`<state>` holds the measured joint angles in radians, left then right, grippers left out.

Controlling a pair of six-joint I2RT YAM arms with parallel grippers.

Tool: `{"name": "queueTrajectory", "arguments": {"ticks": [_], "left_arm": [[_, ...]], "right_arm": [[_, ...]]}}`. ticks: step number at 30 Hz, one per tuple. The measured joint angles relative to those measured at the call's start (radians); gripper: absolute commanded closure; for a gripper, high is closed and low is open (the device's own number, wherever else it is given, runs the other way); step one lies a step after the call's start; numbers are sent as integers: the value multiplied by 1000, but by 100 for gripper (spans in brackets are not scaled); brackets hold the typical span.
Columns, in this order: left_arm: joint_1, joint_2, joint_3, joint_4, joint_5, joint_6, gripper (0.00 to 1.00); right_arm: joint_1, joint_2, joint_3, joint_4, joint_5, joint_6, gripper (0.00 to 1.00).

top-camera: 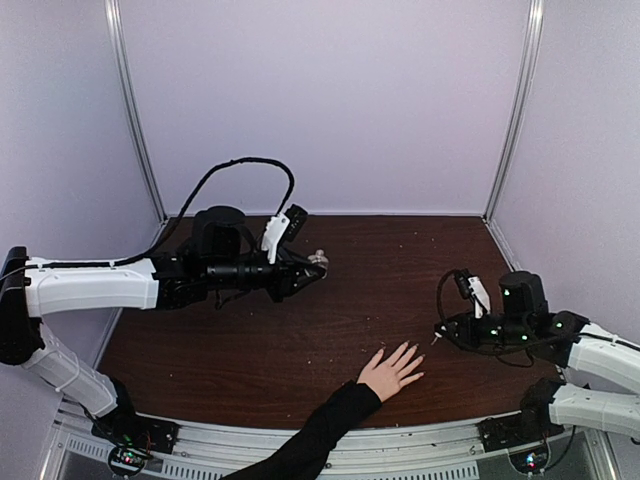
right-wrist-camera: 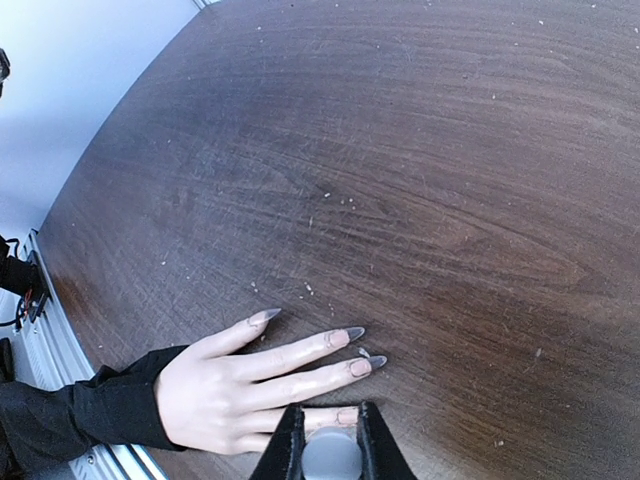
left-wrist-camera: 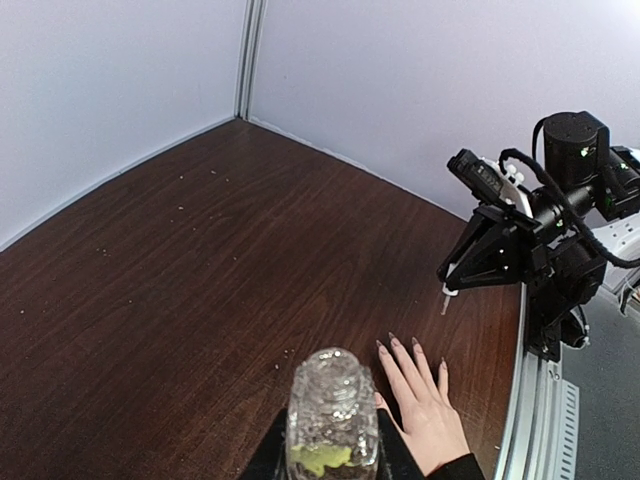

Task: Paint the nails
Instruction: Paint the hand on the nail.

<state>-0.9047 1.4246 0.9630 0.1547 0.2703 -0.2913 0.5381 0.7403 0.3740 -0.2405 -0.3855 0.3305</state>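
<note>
A light-skinned hand (top-camera: pixel 390 372) in a black sleeve lies flat on the brown table, fingers spread. Its nails (right-wrist-camera: pixel 352 337) are long and pointed with greyish tips; they also show in the left wrist view as nails (left-wrist-camera: pixel 396 343). My right gripper (right-wrist-camera: pixel 331 420) hovers just above the fingertips, shut on the grey round cap of a small brush (right-wrist-camera: pixel 332 458). From the left wrist, the brush's pale tip (left-wrist-camera: pixel 447 297) hangs below the right gripper (left-wrist-camera: pixel 470 275). My left gripper (left-wrist-camera: pixel 332 440) is shut on a clear glass bottle (left-wrist-camera: pixel 332 410) with yellow-green at its bottom, held left of the hand.
The left arm (top-camera: pixel 150 280) reaches in from the left at mid-table height, with its gripper (top-camera: pixel 312 265) and the bottle (top-camera: pixel 318 262) far behind the hand. The right gripper (top-camera: pixel 443 332) sits right of the fingertips. Pale walls close the table's back and sides. Small crumbs dot the table (right-wrist-camera: pixel 450 180).
</note>
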Motion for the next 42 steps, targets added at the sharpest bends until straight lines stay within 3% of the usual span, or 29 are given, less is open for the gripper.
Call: {"name": "queueTrajectory", "arguments": {"ticks": [8,15,42], "left_arm": [[0,3,2,1,8,-7,100],[0,16,10,1,18,-10,100],[0,19,10,2,23,-11,100]], "right_arm": [[0,-78,-18,-71,13,45,100],[23,-19,-22,-73,29,75,100],[255,-26,-140,97,193,221,100]]}}
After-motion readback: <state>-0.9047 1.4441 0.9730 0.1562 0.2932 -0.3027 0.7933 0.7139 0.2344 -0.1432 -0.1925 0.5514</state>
